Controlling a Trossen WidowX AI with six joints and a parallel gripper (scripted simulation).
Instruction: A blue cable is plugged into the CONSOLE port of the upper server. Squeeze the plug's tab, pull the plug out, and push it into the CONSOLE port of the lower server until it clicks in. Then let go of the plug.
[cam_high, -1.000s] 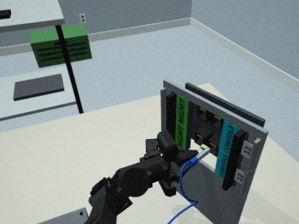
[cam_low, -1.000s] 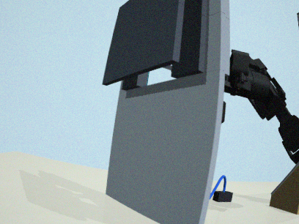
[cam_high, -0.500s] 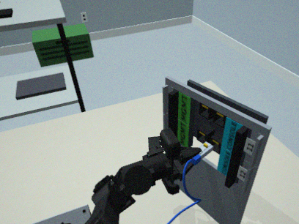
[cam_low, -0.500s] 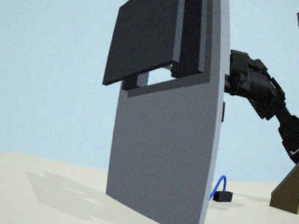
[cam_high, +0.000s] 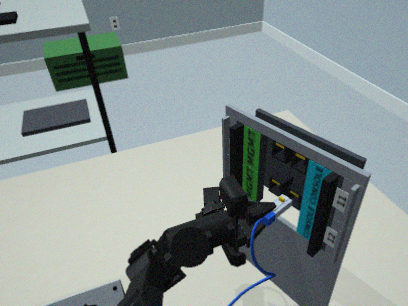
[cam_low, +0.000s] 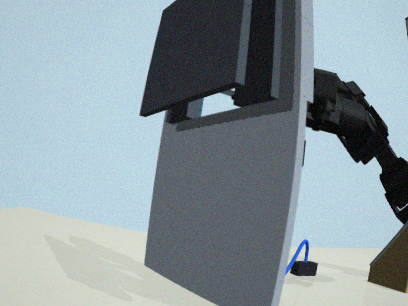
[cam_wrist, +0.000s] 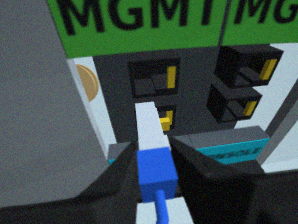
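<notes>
Black two-finger hand (cam_high: 266, 214) (cam_wrist: 152, 144) nearly closed, gripping blue-and-white plastic plug (cam_high: 276, 209) (cam_wrist: 156, 172). Plug looks out of any port; lower CONSOLE insertion, click, release left.

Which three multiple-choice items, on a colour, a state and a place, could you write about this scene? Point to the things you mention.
1. What colour is the MGMT label strip (cam_high: 251, 162) (cam_wrist: 145, 25)?
A) Red
B) Green
C) White

2. How is the gripper (cam_high: 267, 215) (cam_wrist: 152, 144)?
A) Wide open and empty
B) Shut on the blue cable's plug (cam_high: 277, 209) (cam_wrist: 157, 172)
C) Shut on nothing

3. Where is the green box (cam_high: 85, 65)?
A) Behind the black table leg (cam_high: 100, 100)
B) On the server panel
C) Under the gripper

Key:
1 B: the strip's background is green.
2 B: the plug sits between the fingers.
3 A: the leg crosses in front of it.
</notes>
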